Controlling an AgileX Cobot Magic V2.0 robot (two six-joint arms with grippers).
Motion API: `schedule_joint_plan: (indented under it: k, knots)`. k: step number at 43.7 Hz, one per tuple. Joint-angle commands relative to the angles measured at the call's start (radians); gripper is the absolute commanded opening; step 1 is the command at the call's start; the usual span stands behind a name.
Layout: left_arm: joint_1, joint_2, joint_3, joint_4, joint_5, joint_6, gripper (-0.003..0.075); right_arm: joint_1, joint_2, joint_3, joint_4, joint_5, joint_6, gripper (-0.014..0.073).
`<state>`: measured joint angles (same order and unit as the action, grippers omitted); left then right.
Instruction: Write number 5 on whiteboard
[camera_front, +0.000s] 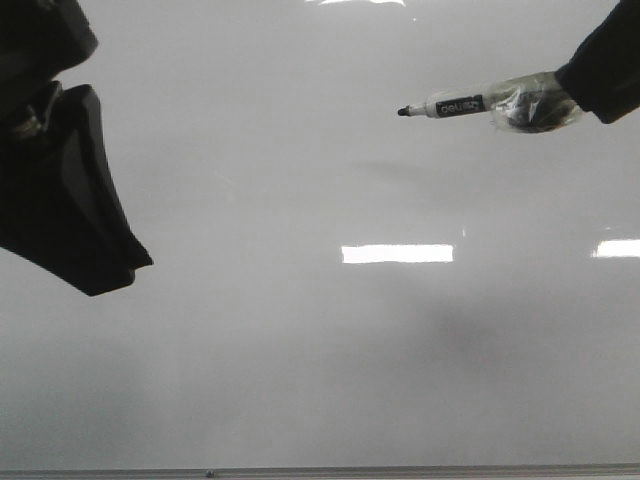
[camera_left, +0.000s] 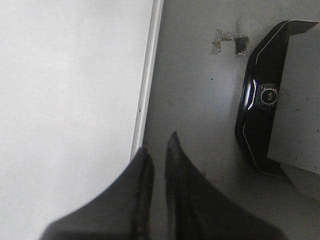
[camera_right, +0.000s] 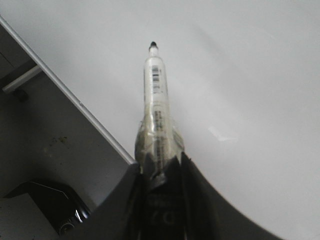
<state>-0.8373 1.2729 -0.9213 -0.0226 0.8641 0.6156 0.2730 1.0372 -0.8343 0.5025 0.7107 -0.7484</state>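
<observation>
The whiteboard (camera_front: 300, 360) is glossy pale grey and fills the front view; its thin metal frame edge (camera_front: 320, 470) runs along the near side. No number 5 or other marker line shows on it. My right gripper (camera_front: 540, 105) at the upper right is shut on a white marker (camera_front: 455, 105) taped into it, black tip (camera_front: 402, 111) pointing left and held above the board. In the right wrist view the marker (camera_right: 156, 100) sticks out from the gripper (camera_right: 160, 160) over the board (camera_right: 240, 75). My left gripper (camera_left: 157, 145) hangs at the board's left edge (camera_left: 147, 80), jaws nearly together and empty.
Bright rectangular light reflections (camera_front: 397, 253) lie on the board. Beside the board is a grey table (camera_left: 200, 100) with a black-edged device (camera_left: 260, 100) and tape scraps (camera_left: 230, 42). The left arm's black body (camera_front: 60, 190) overhangs the board's left side.
</observation>
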Motion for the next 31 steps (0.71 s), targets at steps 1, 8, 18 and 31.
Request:
schedule_joint_plan:
  k: [1, 8, 18, 31]
  knots:
    - [-0.004, -0.027, -0.032, -0.006, -0.024, -0.009, -0.002, -0.007, -0.021, -0.024, 0.027, -0.089, 0.003, -0.0063]
    - [-0.004, -0.027, -0.032, -0.006, -0.024, -0.009, -0.002, -0.007, 0.01, -0.065, 0.072, -0.224, 0.016, -0.0063]
    - [-0.004, -0.027, -0.032, -0.006, -0.024, -0.009, -0.002, -0.007, 0.175, -0.266, 0.076, -0.279, 0.036, -0.0063]
    - [-0.004, -0.027, -0.032, -0.006, -0.024, -0.009, -0.002, -0.007, 0.322, -0.38, 0.076, -0.302, 0.036, -0.0063]
